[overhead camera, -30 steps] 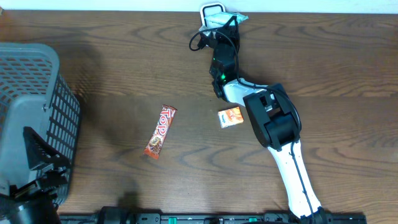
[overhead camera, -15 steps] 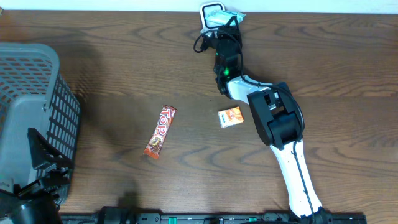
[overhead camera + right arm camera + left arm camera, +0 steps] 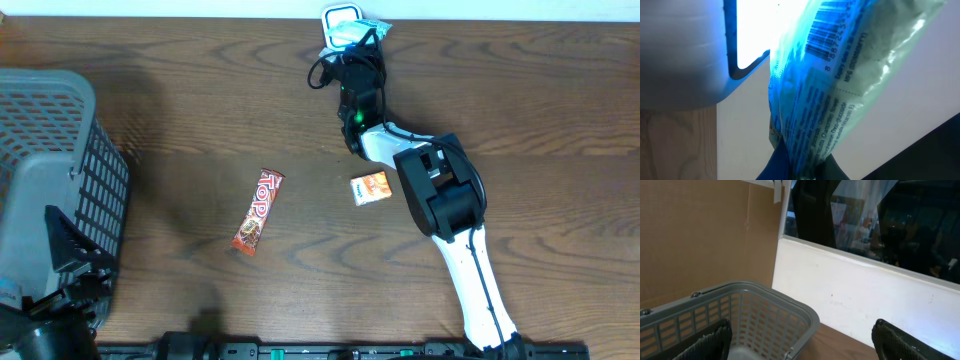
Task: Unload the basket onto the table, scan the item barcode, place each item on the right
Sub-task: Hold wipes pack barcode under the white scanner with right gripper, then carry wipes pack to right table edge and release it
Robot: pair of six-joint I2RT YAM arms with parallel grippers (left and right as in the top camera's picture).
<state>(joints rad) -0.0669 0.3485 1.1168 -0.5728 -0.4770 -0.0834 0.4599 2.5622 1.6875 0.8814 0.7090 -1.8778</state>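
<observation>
packet (image 3: 840,85): pinched at its lower end in the right gripper (image 3: 799,167), rising up and away from the fingertips; barcode (image 3: 832,27) on the upper part, turned toward the lit window for reading
scanner (image 3: 690,50): just ahead and left of the fingertips; blue glow falling on the wrapper; contact with the packet unclear
right gripper: clenched on the packet
left gripper (image 3: 802,345): spread wide, grasping nothing; grey basket (image 3: 765,292) just ahead and below, likely parked clear
waiting items: candy bar (image 3: 259,211) and orange box (image 3: 370,188), well behind the right gripper on the table (image 3: 200,100)
step: scan apparently under way
</observation>
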